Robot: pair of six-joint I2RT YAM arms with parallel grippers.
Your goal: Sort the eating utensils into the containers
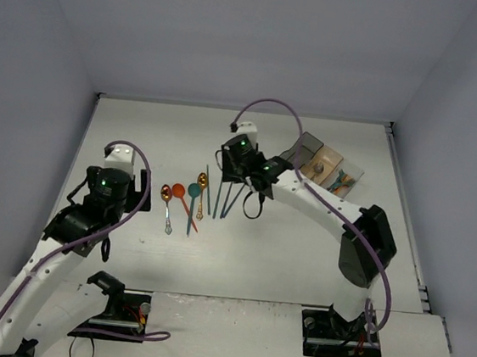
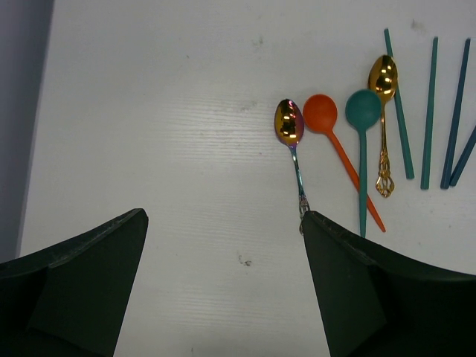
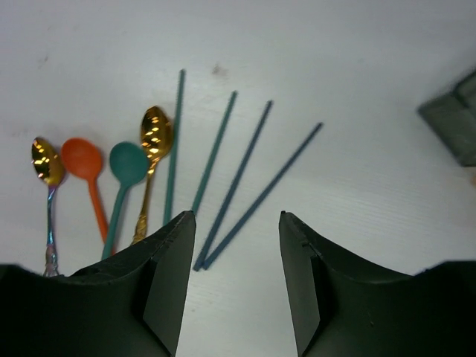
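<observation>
The left claw (image 2: 223, 223) hangs wide apart and empty, near-left of the teal spoon (image 2: 362, 160) on the table (image 2: 149, 111). Left of that spoon lie an orange spoon (image 2: 322, 116) and a rainbow-handled spoon (image 2: 289, 122). To its right lie a gold spoon (image 2: 383, 74) and four thin sticks (image 3: 213, 152). The right claw (image 3: 238, 223), parted and holding nothing, hovers over the blue sticks' ends. Three bins (image 1: 308, 145) stand far right.

Counted four spoons (image 2: 320, 114) in a row | tallied four slim sticks (image 3: 216, 151), two teal, two blue | spotted three bins (image 1: 333, 154) | contents too small to count
</observation>
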